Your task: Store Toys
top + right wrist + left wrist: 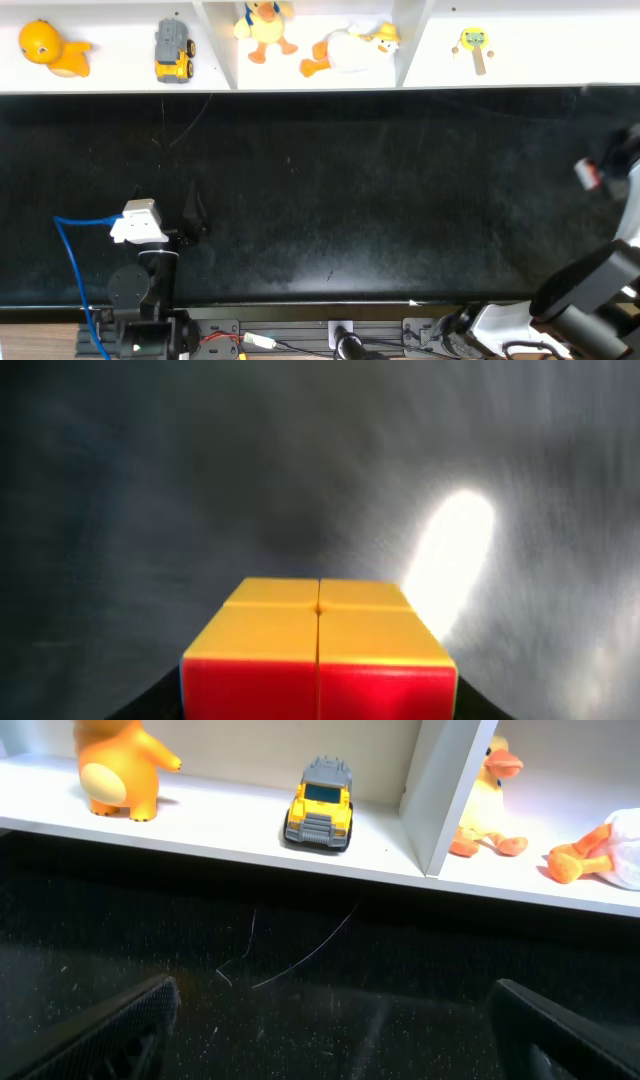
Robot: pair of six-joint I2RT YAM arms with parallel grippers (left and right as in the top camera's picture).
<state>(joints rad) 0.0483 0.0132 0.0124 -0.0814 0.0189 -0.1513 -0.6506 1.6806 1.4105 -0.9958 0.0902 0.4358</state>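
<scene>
Cube [320, 650] pinched between its fingers, the right gripper [592, 172] hangs at the 3 o'clock edge of the counter [400, 200], lifted off the surface. The cube has no long axis: its yellow face is turned sideways and its red face looks back toward the wrist, each face split by a seam. A bright patch of glare [450, 560] lies on the dark surface beneath it.

At about 8 o'clock, the left gripper [330, 1030] sits raised over the counter, fingers [140, 1020] spread wide with nothing between them, aimed toward 12 o'clock. A blue cable [75, 240] loops off to 9 o'clock beside that arm.

Along the 12 o'clock edge runs a white shelf [320, 80] split by upright dividers. In the compartment toward 11 o'clock stand an orange duck figure [50, 47] and, just beside it, a yellow truck [174, 50]; the truck's long axis runs front to back, its grey grille facing 6 o'clock, toward the counter. The middle compartment holds a yellow duck plush [265, 28], upright, and a white duck plush [350, 48] lying on its side, orange feet toward 9 o'clock. Toward 1 o'clock lies a small yellow toy on a stick [472, 45], stick pointing to 6 o'clock.

The counter is black and scuffed, marked with fine pale scratches.
</scene>
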